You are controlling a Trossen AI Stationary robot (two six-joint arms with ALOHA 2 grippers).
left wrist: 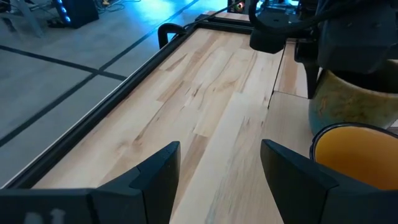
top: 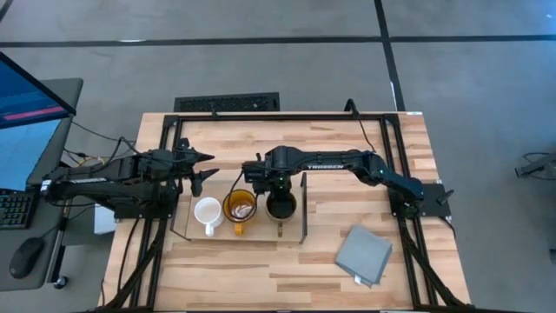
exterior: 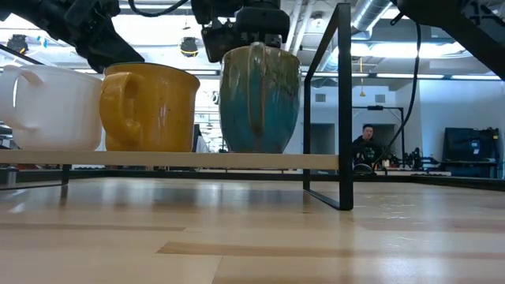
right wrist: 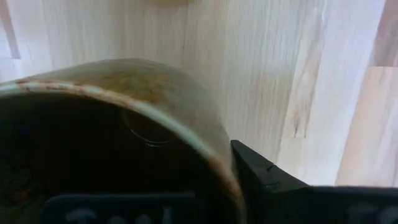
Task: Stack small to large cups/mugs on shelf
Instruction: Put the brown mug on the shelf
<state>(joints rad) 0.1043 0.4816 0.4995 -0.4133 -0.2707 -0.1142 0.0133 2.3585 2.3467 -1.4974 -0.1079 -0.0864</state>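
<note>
Directly before the right wrist camera sits the olive-brown mug (right wrist: 124,112), its dark interior filling the view, with one finger (right wrist: 267,180) of the right gripper (top: 276,193) close outside its rim; the other finger is inside, over the dark interior, and this gripper is opening to let go of the rim. Seen from above, the mug stands on the shelf (top: 291,238), last in a row of three beside the shelf's upright end on the right arm's side. Next to it is the amber-yellow mug (top: 239,209), then the small white mug (top: 207,212), all upright on the board with their handles toward the table's near edge. From table level the white and yellow mugs touch or nearly so, while a narrow gap separates yellow from olive-brown. Left gripper (top: 203,170) hovers behind the white mug, fingers spread and holding nothing. A grey folded cloth (top: 364,255) lies on the table (top: 347,139), well apart from the shelf.
</note>
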